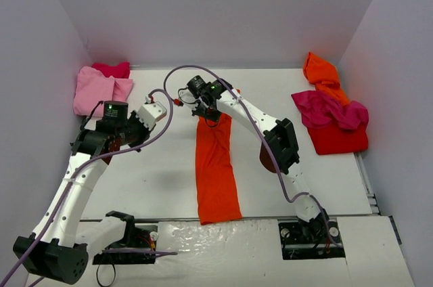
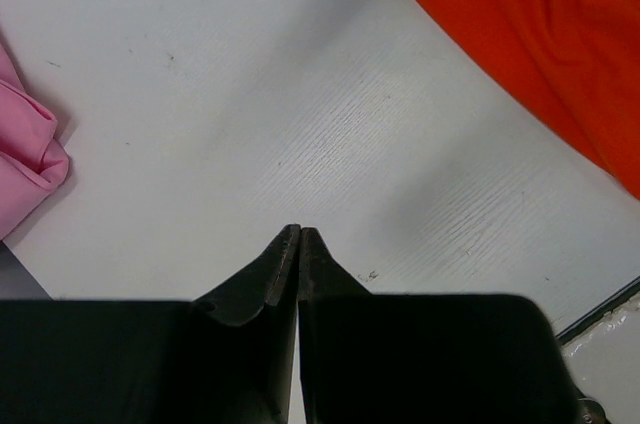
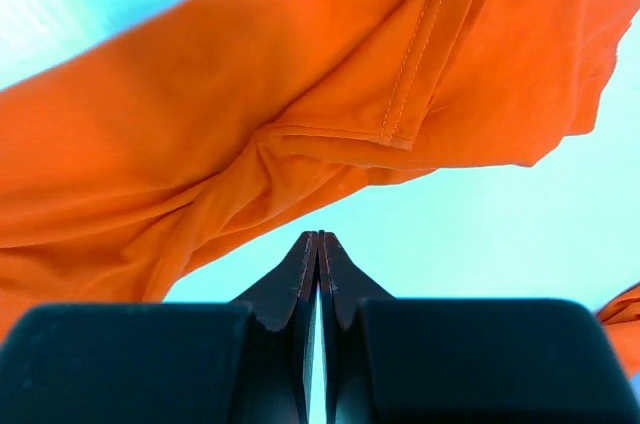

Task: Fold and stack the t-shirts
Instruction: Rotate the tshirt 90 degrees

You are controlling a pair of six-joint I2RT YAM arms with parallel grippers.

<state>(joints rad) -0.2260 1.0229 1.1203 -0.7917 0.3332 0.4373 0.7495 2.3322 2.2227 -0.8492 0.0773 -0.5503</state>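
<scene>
A bright orange t-shirt (image 1: 215, 165) lies folded into a long narrow strip down the middle of the table. Its far end fills the right wrist view as bunched orange cloth (image 3: 250, 124). My right gripper (image 3: 319, 234) is shut and holds nothing, its tips just short of that cloth's edge; from above it (image 1: 203, 114) hovers over the strip's far end. My left gripper (image 2: 300, 229) is shut and empty over bare table, between the light pink t-shirt (image 2: 25, 159) and the orange one (image 2: 540, 34). From above, the left gripper (image 1: 160, 105) sits left of the strip.
A light pink shirt (image 1: 95, 91) with a magenta one (image 1: 111, 69) behind it lies at the back left. At the back right lie an orange shirt (image 1: 321, 70), a magenta shirt (image 1: 328, 109) and a red shirt (image 1: 338, 139). Walls (image 1: 40, 63) enclose three sides.
</scene>
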